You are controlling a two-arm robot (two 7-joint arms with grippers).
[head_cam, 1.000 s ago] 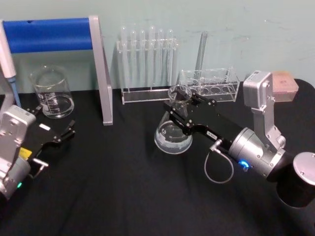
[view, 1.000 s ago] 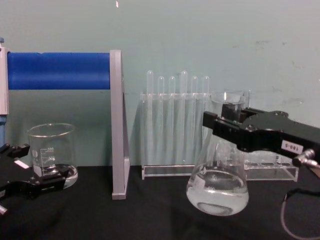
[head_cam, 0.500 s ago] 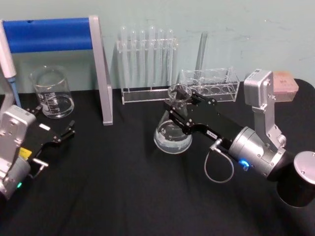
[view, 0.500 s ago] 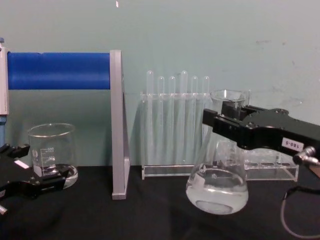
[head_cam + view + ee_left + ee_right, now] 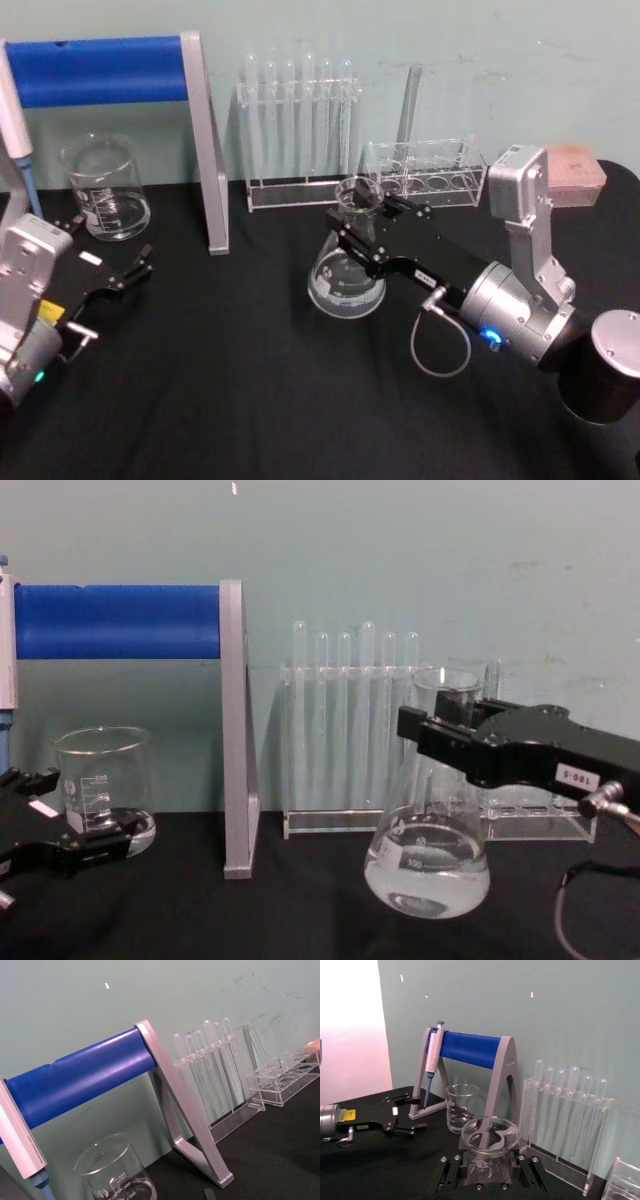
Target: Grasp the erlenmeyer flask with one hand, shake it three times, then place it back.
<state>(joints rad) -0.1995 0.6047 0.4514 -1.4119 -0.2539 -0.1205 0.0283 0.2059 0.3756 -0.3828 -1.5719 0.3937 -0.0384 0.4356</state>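
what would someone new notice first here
The clear glass conical erlenmeyer flask, holding some clear liquid, tilts at centre, its neck clamped by the black right gripper. Behind left, a grey stand's bright blue bar catches the eye; the left gripper sits open near the left edge.

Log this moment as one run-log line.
right gripper: shut on erlenmeyer flask neck | liquid inside | left gripper: open by beaker
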